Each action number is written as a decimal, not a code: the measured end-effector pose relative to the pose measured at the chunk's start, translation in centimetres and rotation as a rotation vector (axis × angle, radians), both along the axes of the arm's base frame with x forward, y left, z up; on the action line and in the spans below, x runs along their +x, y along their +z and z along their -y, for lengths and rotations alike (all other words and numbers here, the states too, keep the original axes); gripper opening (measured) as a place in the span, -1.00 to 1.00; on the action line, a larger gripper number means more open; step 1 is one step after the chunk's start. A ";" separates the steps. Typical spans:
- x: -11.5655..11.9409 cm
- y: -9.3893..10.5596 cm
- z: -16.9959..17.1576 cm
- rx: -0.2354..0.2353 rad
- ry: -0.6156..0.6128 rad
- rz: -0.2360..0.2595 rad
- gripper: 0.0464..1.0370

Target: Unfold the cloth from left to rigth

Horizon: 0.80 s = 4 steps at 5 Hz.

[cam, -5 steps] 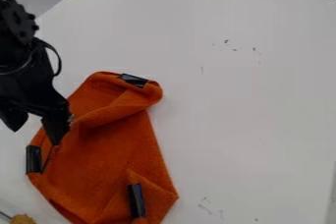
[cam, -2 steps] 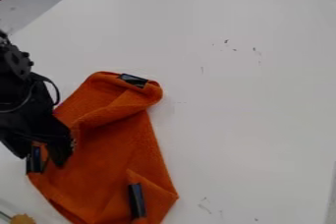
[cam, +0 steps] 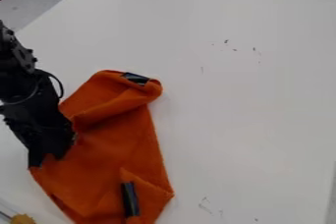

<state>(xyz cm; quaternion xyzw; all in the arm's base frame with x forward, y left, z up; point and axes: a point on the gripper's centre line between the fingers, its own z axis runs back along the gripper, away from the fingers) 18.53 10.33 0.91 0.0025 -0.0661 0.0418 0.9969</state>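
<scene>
The black gripper [cam: 47, 158] is at the left of the view, low over the left corner of the orange cloth [cam: 111, 144]. It is still partly open, with its fingers at the cloth. The cloth lies at the lower left, its upper part and lower right corner folded over. A black clip-like piece [cam: 136, 78] sits at its top end, and a second black piece [cam: 130, 199] is on the lower right fold. The gripper hides the cloth's left corner.
The white table [cam: 249, 100] extends to the right, with small dark marks on it. A small yellowish object [cam: 23, 219] on a thin stick is at the bottom left. The table's edge slants across the upper left.
The gripper has moved down onto the cloth's left corner and begun to close there, covering the black piece at that corner. The cloth's lower right part has shifted slightly left.
</scene>
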 end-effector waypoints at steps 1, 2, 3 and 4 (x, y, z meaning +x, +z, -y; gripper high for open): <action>0.3 0.0 -0.1 -0.002 -0.017 -0.001 -0.49; 0.6 0.8 0.1 0.021 -0.034 -0.021 -0.83; 1.3 3.5 0.7 0.076 -0.030 0.014 -0.96; 3.0 7.1 2.4 0.092 0.002 0.075 -0.97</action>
